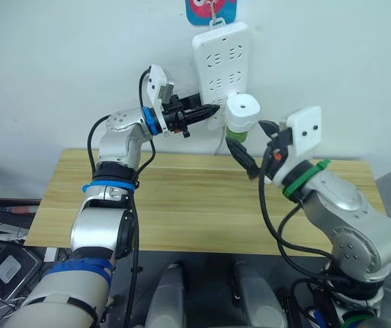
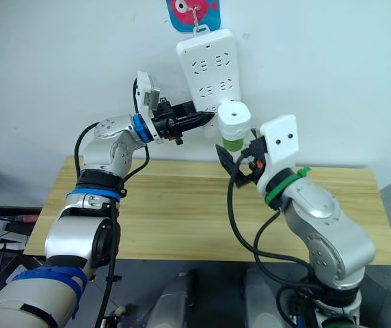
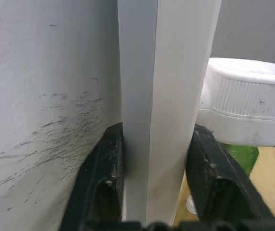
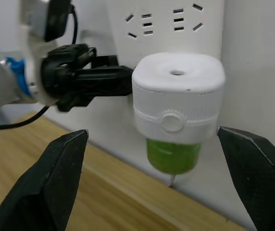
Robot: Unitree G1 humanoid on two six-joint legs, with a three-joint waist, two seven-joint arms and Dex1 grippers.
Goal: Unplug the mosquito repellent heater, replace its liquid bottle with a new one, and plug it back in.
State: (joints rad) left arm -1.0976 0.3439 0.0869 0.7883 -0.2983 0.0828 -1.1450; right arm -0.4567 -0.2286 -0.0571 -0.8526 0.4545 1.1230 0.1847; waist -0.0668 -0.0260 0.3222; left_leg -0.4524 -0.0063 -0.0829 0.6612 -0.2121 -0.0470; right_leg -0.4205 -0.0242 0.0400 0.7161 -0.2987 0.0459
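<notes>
The mosquito repellent heater [image 1: 243, 109], a small white rounded unit, is plugged into the lower right of a white power strip [image 1: 219, 55] hanging on the wall. Its green liquid bottle [image 1: 235, 132] hangs under it. My left gripper [image 1: 209, 109] reaches in from the left and is opening around the strip's lower side edge [image 3: 152, 120], one finger [image 3: 106, 163] against the wall side, the other on the front. My right gripper [image 1: 257, 147] is open just in front of and below the heater [image 4: 178, 91], with its fingers [image 4: 63, 163] spread wider than the unit and not touching it.
A wooden table [image 1: 182, 212] stands against the white wall below the strip. A thin white cord [image 1: 221, 143] hangs from the strip to the table's back edge. A colourful picture [image 1: 211, 10] hangs above the strip. Cables and devices [image 1: 1, 263] lie on the floor at left.
</notes>
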